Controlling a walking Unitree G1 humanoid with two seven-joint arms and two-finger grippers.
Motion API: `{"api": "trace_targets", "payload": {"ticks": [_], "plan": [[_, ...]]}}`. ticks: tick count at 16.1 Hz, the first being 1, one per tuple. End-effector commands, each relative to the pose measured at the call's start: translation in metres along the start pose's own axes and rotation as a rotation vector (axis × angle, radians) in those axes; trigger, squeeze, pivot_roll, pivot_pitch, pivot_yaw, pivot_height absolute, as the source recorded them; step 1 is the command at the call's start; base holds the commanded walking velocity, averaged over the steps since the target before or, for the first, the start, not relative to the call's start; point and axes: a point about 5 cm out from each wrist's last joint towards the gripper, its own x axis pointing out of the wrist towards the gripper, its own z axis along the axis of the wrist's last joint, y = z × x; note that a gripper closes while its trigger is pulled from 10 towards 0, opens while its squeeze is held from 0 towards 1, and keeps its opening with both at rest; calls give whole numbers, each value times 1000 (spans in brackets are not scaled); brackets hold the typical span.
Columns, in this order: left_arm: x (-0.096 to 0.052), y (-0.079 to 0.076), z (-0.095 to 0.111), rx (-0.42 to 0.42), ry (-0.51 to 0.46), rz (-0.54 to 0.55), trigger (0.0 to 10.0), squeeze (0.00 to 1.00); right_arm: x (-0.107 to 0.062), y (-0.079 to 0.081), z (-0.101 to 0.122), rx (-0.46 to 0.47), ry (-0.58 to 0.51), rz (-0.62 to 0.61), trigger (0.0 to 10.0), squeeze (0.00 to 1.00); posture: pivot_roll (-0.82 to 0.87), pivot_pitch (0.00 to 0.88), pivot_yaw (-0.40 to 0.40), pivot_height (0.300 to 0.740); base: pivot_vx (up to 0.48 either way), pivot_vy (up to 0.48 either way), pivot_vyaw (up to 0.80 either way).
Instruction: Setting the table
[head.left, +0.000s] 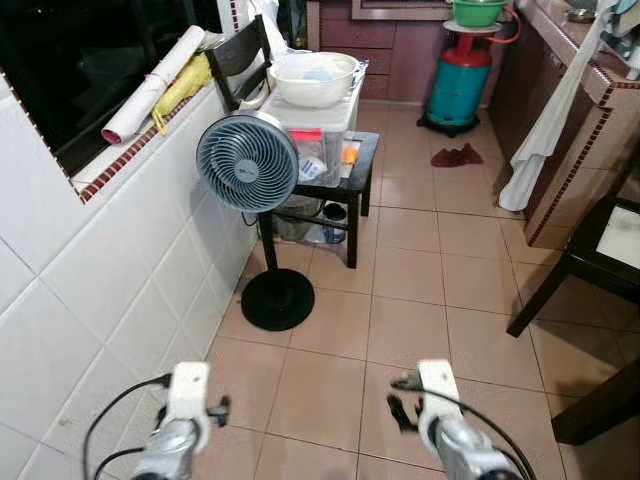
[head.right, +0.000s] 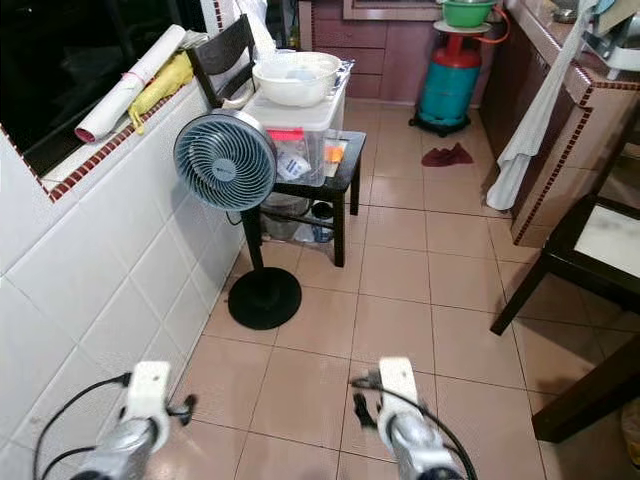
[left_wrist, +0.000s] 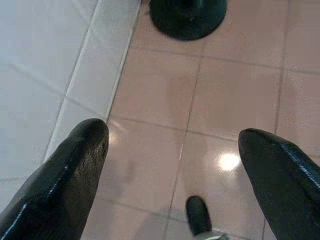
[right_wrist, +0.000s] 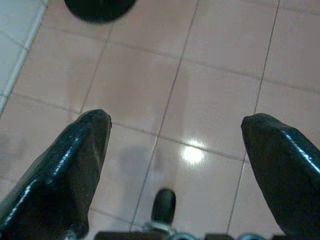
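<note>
A floor of peach-coloured square tiles (head.left: 400, 330) spreads ahead, with a white-tiled wall (head.left: 110, 270) along the robot's left. At the far right stands a dark wooden counter (head.left: 585, 110) with a white cloth (head.left: 545, 125) draped down its side. Against the wall, a black chair carries a clear plastic storage box (head.left: 315, 135), and on its lid sits a wide white bowl (head.left: 313, 78). Just in front stands a grey round pedestal fan (head.left: 246, 163) on a black disc base. Farther back is a teal gas cylinder (head.left: 458, 85). The left hand (left_wrist: 172, 175) hangs over floor beside the wall, fingers spread open, empty. The right hand (right_wrist: 175, 167) hangs over bare tiles, likewise open and empty.
</note>
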Motion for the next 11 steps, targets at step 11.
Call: {"api": "trace_targets", "payload": {"ticks": [11], "plan": [[-3, -10, -15, 69, 60, -35, 10000, 0, 0, 8, -6, -39, 26, 12, 10000, 0, -129, 0, 51, 740, 0, 0, 0]]}}
